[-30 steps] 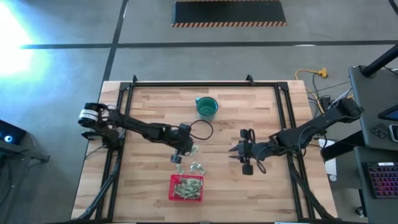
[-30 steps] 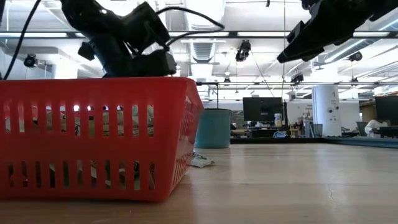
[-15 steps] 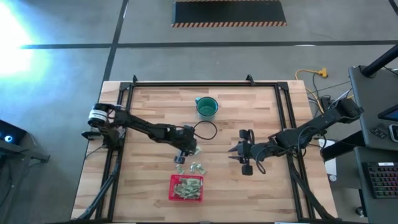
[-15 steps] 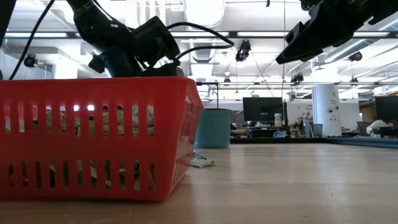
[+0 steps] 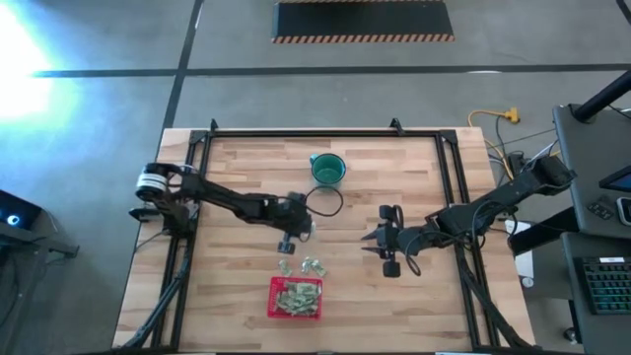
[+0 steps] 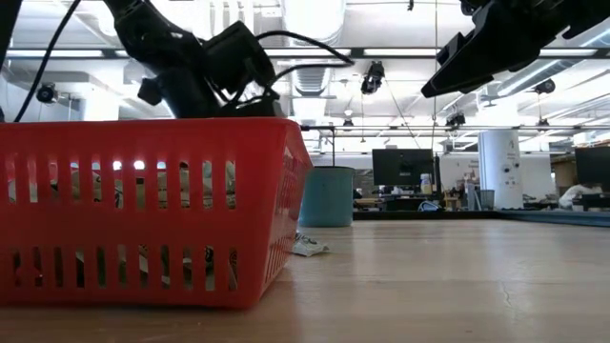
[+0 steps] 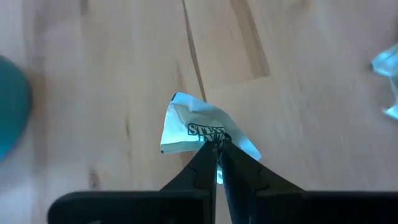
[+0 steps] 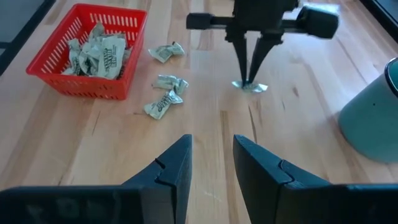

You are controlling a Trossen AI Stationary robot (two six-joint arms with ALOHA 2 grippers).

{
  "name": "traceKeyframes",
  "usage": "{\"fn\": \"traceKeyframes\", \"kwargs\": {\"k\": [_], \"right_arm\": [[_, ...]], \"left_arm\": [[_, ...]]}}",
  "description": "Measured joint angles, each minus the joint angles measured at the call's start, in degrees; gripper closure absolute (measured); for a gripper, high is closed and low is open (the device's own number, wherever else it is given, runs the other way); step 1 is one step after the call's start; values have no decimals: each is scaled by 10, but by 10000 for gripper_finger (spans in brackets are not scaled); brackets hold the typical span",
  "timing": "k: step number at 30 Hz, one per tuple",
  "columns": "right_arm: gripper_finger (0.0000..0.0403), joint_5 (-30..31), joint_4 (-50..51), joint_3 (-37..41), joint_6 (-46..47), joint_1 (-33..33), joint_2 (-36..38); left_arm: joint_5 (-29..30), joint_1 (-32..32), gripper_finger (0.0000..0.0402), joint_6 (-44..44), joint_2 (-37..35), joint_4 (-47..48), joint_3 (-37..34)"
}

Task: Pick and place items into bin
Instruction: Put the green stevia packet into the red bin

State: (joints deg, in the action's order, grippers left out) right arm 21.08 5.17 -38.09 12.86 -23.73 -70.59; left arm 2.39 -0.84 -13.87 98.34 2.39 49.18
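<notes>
Packet (image 7: 202, 127), small whitish wrapper with dark print, pinched between the left gripper (image 7: 217, 155) fingertips, jaws closed down on its edge; it lies on the wood near the table's (image 5: 237, 168) middle, between the teal cup (image 5: 327, 170) toward the far edge and the red bin (image 5: 296, 298) by the near edge. Right wrist view shows the left gripper (image 8: 249, 79) pointing down at a tilt with the packet (image 8: 250, 86) at its tips, touching the tabletop. Three loose packets (image 8: 165, 84) lie on the wood between that gripper and the bin (image 8: 59, 78), just beside the bin's far wall, apart from the pinched one. Bin already holds a heap of packets (image 8: 96, 53). Right gripper (image 8: 211, 163) waits over the table's right half, well apart from the bin and packets, fingers part-way open with a clear gap, holding nothing. Low view: bin wall (image 6: 143, 210) close to the camera, one packet (image 6: 310, 247) on the wood behind its corner, cup (image 6: 329, 195) farther back.
</notes>
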Motion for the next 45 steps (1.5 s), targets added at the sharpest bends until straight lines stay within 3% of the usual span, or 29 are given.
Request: {"fn": "traceKeyframes", "kwargs": {"k": [9, 17, 20, 27, 41, 45], "right_arm": [[296, 1, -3, 4, 0, 0, 0], [296, 1, -102, 50, -27, 0, -1], [296, 1, -165, 75, -50, 2, -1], [296, 0, -238, 102, -87, 9, -1], [296, 0, -234, 103, -84, 17, -1], [296, 0, -238, 103, -72, 17, -6]], "left_arm": [[-15, -23, 401, 2, -93, 35, 1], [-136, -109, 401, 2, -192, 57, 0], [-156, -152, 401, 2, -207, 56, -1], [-155, -214, 401, 36, -185, 24, -1], [-129, -211, 400, 216, -79, 26, 0], [-129, -216, 372, 241, -79, 26, 0]]}}
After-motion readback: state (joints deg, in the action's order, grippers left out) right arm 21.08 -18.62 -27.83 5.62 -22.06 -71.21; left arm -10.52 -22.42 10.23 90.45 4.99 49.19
